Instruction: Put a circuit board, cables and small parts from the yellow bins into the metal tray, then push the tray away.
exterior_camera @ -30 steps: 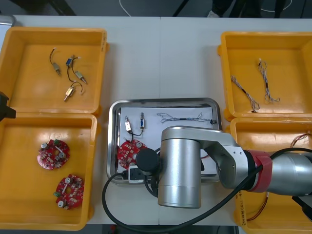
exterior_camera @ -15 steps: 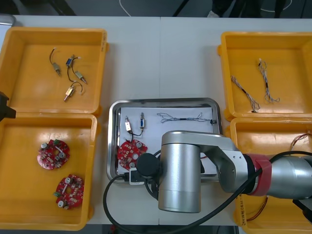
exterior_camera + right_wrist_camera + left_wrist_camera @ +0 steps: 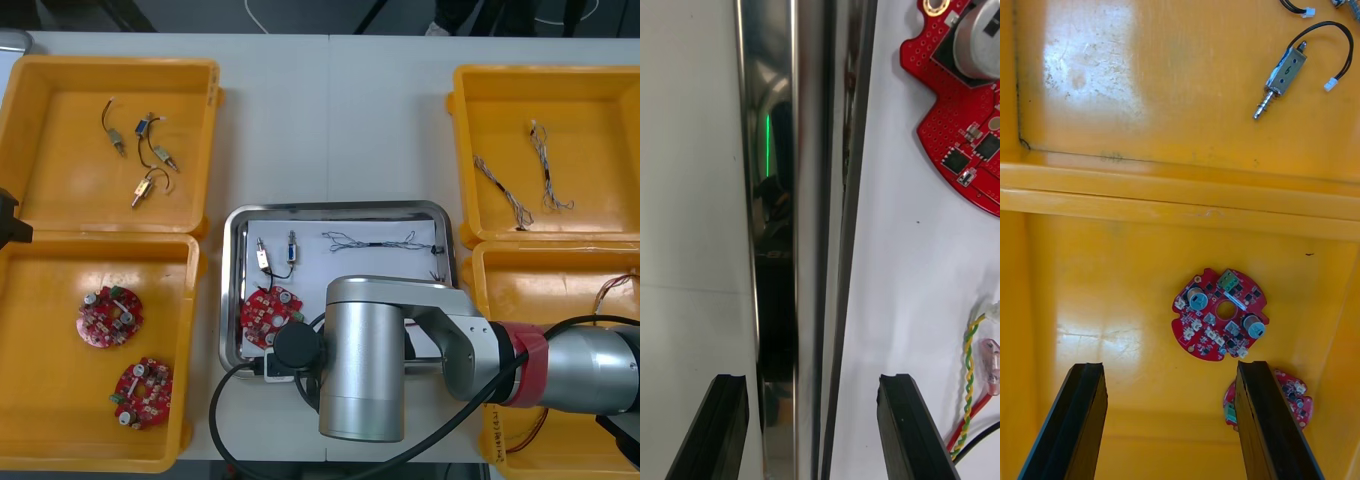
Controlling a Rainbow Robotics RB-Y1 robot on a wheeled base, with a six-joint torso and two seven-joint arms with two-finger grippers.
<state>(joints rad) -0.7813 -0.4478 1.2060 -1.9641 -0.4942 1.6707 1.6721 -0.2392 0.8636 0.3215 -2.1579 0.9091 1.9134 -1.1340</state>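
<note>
The right arm (image 3: 365, 360) reaches over the metal tray (image 3: 232, 290). The right jaws stand wide astride the tray's near rim, one side over the bench (image 3: 692, 225), the other over the tray's white inside. In the tray lie a red circuit board (image 3: 266, 312), small metal parts (image 3: 262, 255), a twisted cable (image 3: 372, 240) and a red and yellow cable (image 3: 970, 375). The left jaws, also wide, hang over a yellow bin (image 3: 1112, 300) left of the tray.

Nothing legible shows here but a handwritten digit on a small metal part. The yellow bins (image 3: 60, 300), the metal tray (image 3: 340, 209) and the arm casing carry no readable text, label or number. Any print on the round red circuit boards (image 3: 1219, 313) is too small to make out.
</note>
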